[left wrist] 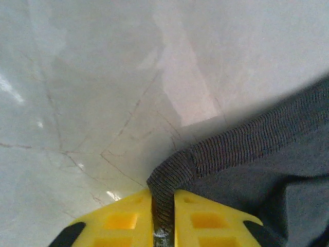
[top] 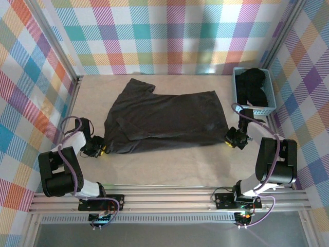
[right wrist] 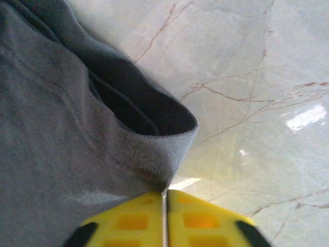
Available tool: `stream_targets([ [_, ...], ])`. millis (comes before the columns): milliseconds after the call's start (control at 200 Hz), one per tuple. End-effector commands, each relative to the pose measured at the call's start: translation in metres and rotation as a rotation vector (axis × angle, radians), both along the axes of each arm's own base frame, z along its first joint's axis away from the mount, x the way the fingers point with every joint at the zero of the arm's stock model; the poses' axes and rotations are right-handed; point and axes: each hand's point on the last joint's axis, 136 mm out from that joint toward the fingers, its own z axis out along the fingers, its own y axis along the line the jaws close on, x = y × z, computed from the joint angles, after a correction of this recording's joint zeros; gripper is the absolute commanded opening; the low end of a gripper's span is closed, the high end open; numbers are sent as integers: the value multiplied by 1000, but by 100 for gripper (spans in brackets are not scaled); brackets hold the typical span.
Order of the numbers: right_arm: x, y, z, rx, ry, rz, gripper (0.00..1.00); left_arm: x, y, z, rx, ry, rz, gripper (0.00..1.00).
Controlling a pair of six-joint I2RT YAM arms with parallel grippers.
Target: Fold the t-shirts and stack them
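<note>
— What is the left gripper (top: pixel 100 151) doing?

— It is sitting low over the near-left part of the table (top: pixel 169 167). Its yellow fingers (left wrist: pixel 121 221) are pinching together on the ribbed collar of the t-shirt (top: pixel 164 121), at the shirt's near-left corner.

— And how is the shirt looking?

— It is lying spread across the middle of the table. It is dark charcoal, soft and plain, with a few creases, and one sleeve is pointing toward the back wall.

— The right gripper (top: pixel 231 140)?

— It is clamping the shirt's near-right corner. In the right wrist view the hem is folding open just above the closed fingers (right wrist: pixel 205 221).

— Anything beyond it?

— A light-blue lattice basket (top: pixel 237 87) is standing at the far right, apart from the shirt, and is holding more dark cloth (top: pixel 254 85).

— The surroundings?

— The table is showing a pale, glossy, marble-veined top. Bright plaid walls (top: pixel 169 36) are enclosing it, and an aluminium rail (top: pixel 169 198) is running along the near edge.
</note>
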Motion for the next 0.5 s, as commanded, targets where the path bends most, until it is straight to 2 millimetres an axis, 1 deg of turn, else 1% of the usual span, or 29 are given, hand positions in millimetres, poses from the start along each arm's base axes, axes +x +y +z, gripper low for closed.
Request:
stream_targets([
  [0, 6, 8, 17, 15, -56, 13, 24, 1, -6, 17, -45, -47, -20, 32],
  [25, 6, 8, 21, 16, -66, 16, 26, -2, -8, 21, -51, -50, -23, 35],
  [75, 6, 10, 30, 15, -79, 24, 30, -7, -13, 33, -63, -67, -27, 36],
  [155, 5, 11, 43, 4, -108, 37, 33, -19, -23, 49, -102, -98, -4, 41],
  [215, 5, 13, 52, 1, -132, 43, 33, -28, -28, 55, -125, -110, 27, 44],
  [285, 5, 17, 59, 8, -145, 56, 34, -37, -34, 54, -155, -95, 72, 45],
  [310, 5, 19, 60, 10, -148, 58, 34, -42, -35, 51, -164, -76, 92, 47],
  [355, 6, 21, 63, 10, -154, 65, 34, -48, -35, 46, -169, -48, 131, 47],
  [440, 8, 25, 68, 7, -170, 77, 34, -47, -34, 39, -188, -44, 216, 49],
  [495, 9, 28, 70, 11, -175, 83, 33, -41, -35, 37, -218, -60, 279, 49],
])
